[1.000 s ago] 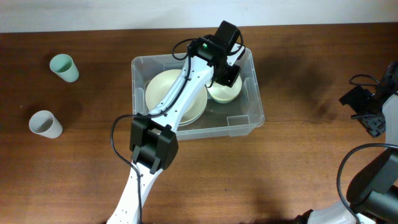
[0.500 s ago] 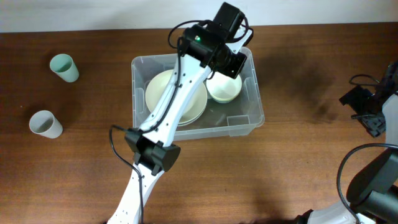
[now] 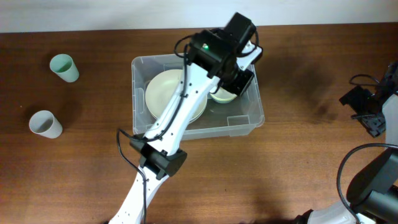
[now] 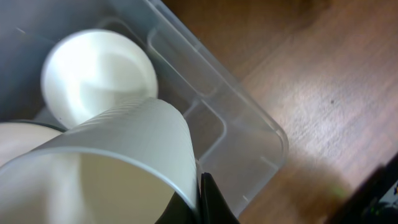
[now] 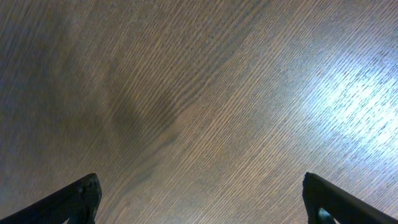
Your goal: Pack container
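the left gripper (image 3: 241, 79) is hanging over the container (image 3: 137, 93), at the end nearer the right arm. it is pinching the wall of a pale cup (image 4: 112, 162), with the jaws closed down to a sliver on the thin plastic. in the wrist view the cup is lying tilted. its mouth is facing the camera and its base is pointing down into the container.

the container is sitting at the middle of the table (image 3: 298, 174). a big bowl (image 3: 168, 93) is filling the half of it farther from the gripper. a small bowl (image 4: 99, 74) is sitting under and just beside the cup.

the coming move is turning on this: the cup is already hovering inside the container's rim (image 4: 261, 118), above the small bowl's edge. so the drop is probably a short way straight down onto the bare floor there, or into the small bowl. with the cup tilted like this, it is likely to roll once let go.

the right gripper (image 5: 202, 202) is standing wide and holding nothing, over bare wood well away from the container, so the left arm is the nearer one. two spare cups (image 3: 64, 67) are waiting well off the container's opposite end.
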`<move>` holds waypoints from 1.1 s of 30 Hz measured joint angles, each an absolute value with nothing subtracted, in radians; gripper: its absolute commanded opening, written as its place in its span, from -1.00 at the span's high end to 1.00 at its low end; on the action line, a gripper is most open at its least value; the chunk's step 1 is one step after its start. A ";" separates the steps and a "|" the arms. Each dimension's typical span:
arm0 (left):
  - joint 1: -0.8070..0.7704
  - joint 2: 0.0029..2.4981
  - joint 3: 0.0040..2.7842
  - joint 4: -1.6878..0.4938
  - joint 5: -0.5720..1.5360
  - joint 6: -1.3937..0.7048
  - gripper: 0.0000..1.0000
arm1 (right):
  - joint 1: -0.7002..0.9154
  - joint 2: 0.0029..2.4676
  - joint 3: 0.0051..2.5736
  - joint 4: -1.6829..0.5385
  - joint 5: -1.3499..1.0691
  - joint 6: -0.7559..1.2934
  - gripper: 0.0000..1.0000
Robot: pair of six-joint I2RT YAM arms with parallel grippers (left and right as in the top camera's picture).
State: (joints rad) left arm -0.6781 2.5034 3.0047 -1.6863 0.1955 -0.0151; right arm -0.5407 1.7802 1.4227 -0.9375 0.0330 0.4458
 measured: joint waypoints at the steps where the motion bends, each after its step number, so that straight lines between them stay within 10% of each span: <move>1: -0.682 2.503 2.989 -1.687 0.196 -0.015 0.99 | -0.541 1.780 1.423 -0.937 0.033 0.446 -0.98; 33: -0.686 2.503 2.650 -1.621 0.144 -0.084 0.99 | -0.541 1.780 1.423 -0.937 0.033 0.445 -0.98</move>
State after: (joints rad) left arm -0.6865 2.5034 2.6495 -1.6215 0.1440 -0.0845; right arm -0.5407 1.7802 1.4227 -0.9375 0.0334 0.4450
